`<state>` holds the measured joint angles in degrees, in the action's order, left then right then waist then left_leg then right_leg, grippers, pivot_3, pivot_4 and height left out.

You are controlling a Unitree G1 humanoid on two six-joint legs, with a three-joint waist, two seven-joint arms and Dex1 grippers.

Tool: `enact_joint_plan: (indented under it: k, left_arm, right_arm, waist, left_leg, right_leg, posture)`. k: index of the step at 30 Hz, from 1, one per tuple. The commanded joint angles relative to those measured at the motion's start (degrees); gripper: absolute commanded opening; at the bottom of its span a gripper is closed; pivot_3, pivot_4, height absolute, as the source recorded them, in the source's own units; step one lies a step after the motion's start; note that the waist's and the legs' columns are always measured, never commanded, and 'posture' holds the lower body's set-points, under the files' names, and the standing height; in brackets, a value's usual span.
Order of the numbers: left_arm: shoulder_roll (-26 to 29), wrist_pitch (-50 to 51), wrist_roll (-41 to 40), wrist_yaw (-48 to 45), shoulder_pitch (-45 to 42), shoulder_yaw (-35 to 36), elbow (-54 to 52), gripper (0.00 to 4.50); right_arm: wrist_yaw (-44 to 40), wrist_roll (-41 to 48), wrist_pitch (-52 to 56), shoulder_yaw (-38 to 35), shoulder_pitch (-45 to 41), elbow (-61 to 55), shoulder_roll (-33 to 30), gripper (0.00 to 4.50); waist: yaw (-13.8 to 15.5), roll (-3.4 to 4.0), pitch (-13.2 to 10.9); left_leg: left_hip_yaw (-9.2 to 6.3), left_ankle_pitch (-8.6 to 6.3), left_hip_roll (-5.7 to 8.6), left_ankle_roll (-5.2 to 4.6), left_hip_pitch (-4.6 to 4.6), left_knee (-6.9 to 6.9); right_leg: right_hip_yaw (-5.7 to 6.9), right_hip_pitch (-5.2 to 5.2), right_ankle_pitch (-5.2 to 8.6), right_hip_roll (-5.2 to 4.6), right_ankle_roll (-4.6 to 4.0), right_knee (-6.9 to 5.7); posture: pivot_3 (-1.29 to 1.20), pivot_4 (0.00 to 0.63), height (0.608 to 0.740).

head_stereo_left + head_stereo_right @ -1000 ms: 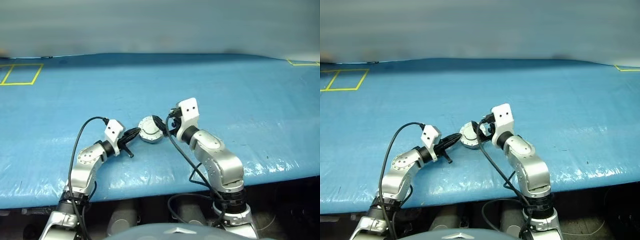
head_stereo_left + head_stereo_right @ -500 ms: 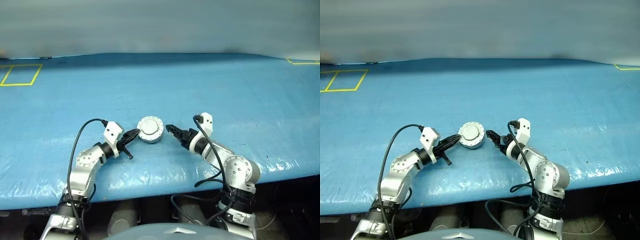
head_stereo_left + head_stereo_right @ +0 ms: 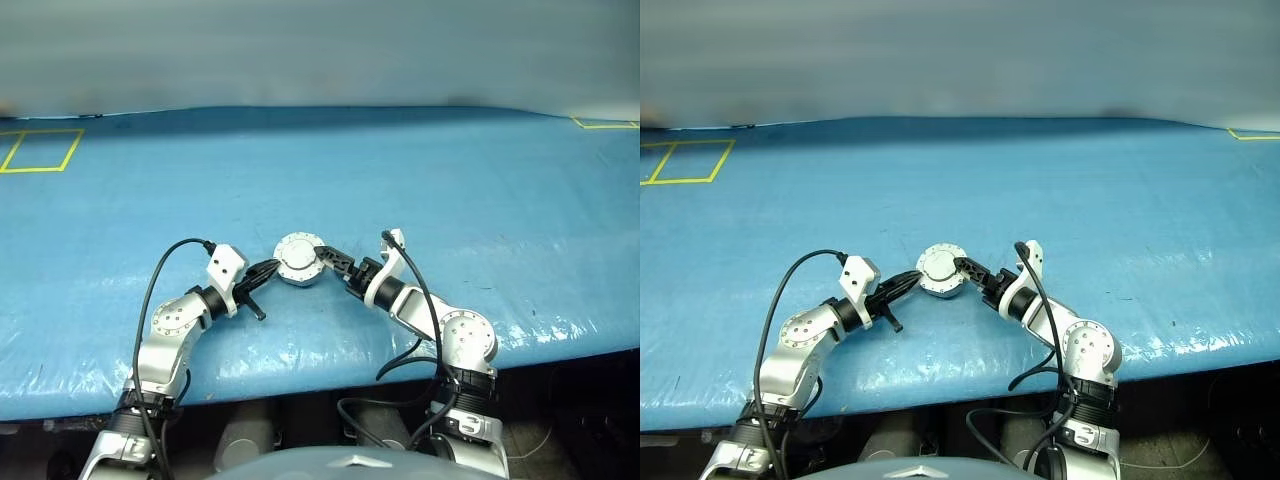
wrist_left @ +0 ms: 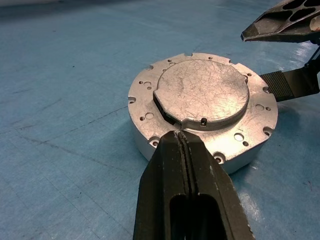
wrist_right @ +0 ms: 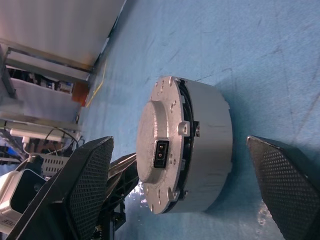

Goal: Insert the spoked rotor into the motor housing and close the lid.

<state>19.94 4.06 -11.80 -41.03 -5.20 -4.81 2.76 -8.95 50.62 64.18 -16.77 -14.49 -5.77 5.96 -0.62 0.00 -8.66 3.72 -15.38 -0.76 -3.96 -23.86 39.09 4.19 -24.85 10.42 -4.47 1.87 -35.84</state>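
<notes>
Fingers of the right gripper [image 3: 330, 258] stand apart flanking the closed motor housing [image 3: 301, 259]; left gripper [image 3: 268, 271] pressed together beside it.

Right pincer [image 3: 331, 256] lower now, rolled over, beside motor housing [image 3: 301, 259].

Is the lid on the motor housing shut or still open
Shut. The lid lies flat on the motor housing, plain grey face up, with no windings or rotor showing. Whether it is fully seated I cannot tell.
</notes>
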Motion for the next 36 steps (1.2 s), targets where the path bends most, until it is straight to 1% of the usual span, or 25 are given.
enact_joint_plan:
  k: [1,7,10,14,20,23,25,26,32,36]
  left_arm:
    - [0.34,0.49,0.77,0.07,0.83,-0.72,-0.08,0.00]
    - [0.24,0.40,0.83,0.15,0.80,-0.73,0.06,0.00]
    - [0.23,0.37,0.84,0.24,0.82,-0.67,0.05,0.00]
    - [0.24,0.40,0.86,0.35,1.14,-0.62,-0.08,0.00]
    - [0.41,0.41,0.96,0.34,1.46,-0.63,-0.20,0.00]
    - [0.51,0.35,0.97,0.36,1.53,-0.60,-0.22,0.00]
    - [0.59,0.29,0.96,0.37,1.54,-0.57,-0.18,0.00]
    - [0.61,0.30,0.93,0.41,1.53,-0.56,-0.18,0.00]
    - [0.62,0.35,0.76,0.56,1.50,-0.42,-0.34,0.00]
    - [-0.35,0.13,-0.49,1.19,1.37,0.58,-0.52,0.00]
  right_arm:
    - [-0.88,2.49,-1.92,1.78,1.39,0.92,4.97,4.48]
    - [-1.49,3.61,-3.03,2.54,1.17,3.92,4.67,4.48]
    - [-1.49,4.76,-3.44,2.25,1.03,4.55,4.69,3.86]
    - [-1.39,5.62,-3.67,2.48,0.91,4.54,4.62,2.57]
    - [-0.46,6.38,-4.01,2.79,0.92,4.87,4.69,2.57]
    - [0.61,5.84,-4.39,3.09,1.13,5.51,4.51,1.99]
    - [0.85,5.89,-4.54,3.39,1.31,5.47,4.39,1.32]
    - [1.12,5.66,-4.57,3.73,1.36,5.33,4.19,1.16]
    - [1.43,5.81,-4.97,4.24,1.71,5.16,3.99,1.16]
    - [2.34,8.72,-5.11,2.82,1.29,4.25,4.99,1.16]
  waist:
    - [0.00,0.00,0.00]
    - [0.00,0.00,0.00]
    - [0.00,0.01,0.00]
    - [-0.01,0.01,-0.01]
    - [0.01,0.01,-0.01]
    - [0.01,0.01,-0.01]
    - [0.00,0.03,0.01]
    - [-0.03,0.03,0.01]
    - [-0.07,0.03,0.01]
    - [-0.07,0.03,0.01]
  left_leg:
    - [0.00,0.00,0.00,0.00,0.00,0.00]
    - [0.00,0.00,0.00,0.00,0.02,0.00]
    - [0.00,0.00,0.00,0.00,0.02,0.00]
    - [0.00,0.00,0.00,0.00,0.01,0.00]
    - [0.00,0.00,0.00,0.00,0.02,0.01]
    - [0.00,0.00,0.00,0.00,0.02,0.00]
    - [-0.01,0.00,0.00,0.00,0.02,0.01]
    - [0.00,0.00,0.00,0.00,0.04,0.00]
    - [0.00,0.00,-0.03,0.00,0.08,0.01]
    - [0.00,0.00,-0.04,0.00,0.08,0.01]
  right_leg:
    - [0.00,0.01,0.00,0.00,0.00,0.00]
    - [-0.01,0.02,0.00,0.01,0.00,0.00]
    - [-0.01,0.03,0.00,0.00,0.00,0.00]
    - [-0.01,0.02,0.00,0.00,0.00,0.00]
    - [-0.02,0.03,0.00,-0.01,0.00,0.00]
    - [-0.02,0.03,0.00,-0.02,0.00,0.00]
    - [-0.02,0.03,0.00,-0.02,0.00,0.00]
    - [-0.03,0.04,0.00,-0.02,0.00,0.00]
    - [-0.04,0.07,0.00,-0.03,0.00,0.00]
    - [-0.05,0.07,0.00,-0.05,0.01,0.00]
  posture:
    - [0.00,0.150,0.740]
    - [0.00,0.150,0.740]
    - [0.00,0.150,0.740]
    - [0.00,0.150,0.740]
    - [0.00,0.150,0.740]
    - [0.00,0.150,0.740]
    - [0.00,0.150,0.740]
    - [0.00,0.150,0.740]
    - [0.00,0.150,0.740]
    - [0.00,0.150,0.740]
